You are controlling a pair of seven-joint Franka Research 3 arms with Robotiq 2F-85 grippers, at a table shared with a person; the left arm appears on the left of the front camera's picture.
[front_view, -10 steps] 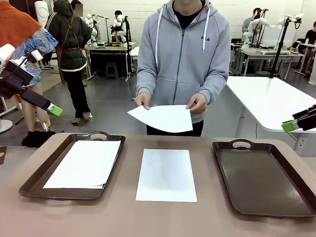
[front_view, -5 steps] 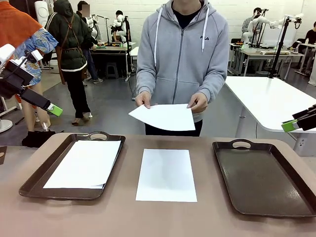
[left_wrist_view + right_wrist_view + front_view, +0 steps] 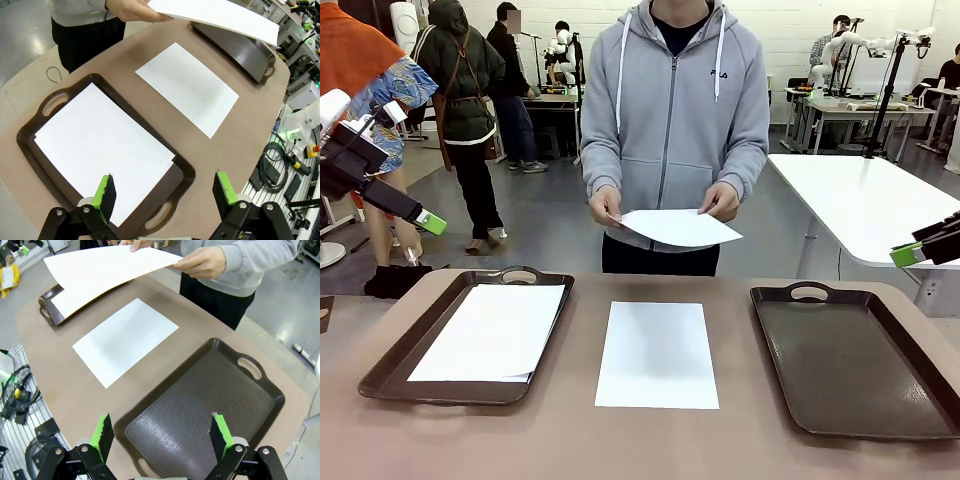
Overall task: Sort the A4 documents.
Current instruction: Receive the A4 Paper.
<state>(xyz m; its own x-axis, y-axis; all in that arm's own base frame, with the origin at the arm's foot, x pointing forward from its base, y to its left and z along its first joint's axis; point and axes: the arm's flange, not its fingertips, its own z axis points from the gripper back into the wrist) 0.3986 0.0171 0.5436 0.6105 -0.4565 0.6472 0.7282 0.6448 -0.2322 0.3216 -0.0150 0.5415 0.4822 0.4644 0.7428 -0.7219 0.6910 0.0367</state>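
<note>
Centrally, a single blank A4 sheet (image 3: pixel 657 355) is laid flat on the brown tabletop (image 3: pixel 570 435), and all other places are given from it. To the robot's left of that sheet, with a strip of bare tabletop between, a dark brown handled tray (image 3: pixel 420 332) is set. A small stack of white A4 sheets (image 3: pixel 492 332) is carried in it, its lower sheet showing at one corner. To the robot's right of the single sheet, a second handled tray (image 3: pixel 855 360) is seen bare inside.

Beyond the single sheet's far edge, raised above the tabletop, another A4 document (image 3: pixel 680 228) is held roughly level by a person in a grey hoodie. One hand (image 3: pixel 607 206) is closed on one side of it and the other hand (image 3: pixel 721 204) on the opposite side.

The left pincer (image 3: pixel 167 190) is spread wide with nothing between its green pads, raised over the robot-side end of the tray left of the single sheet. The right pincer (image 3: pixel 162 435) is likewise spread and empty, raised over the robot-side end of the bare tray to that sheet's right.
</note>
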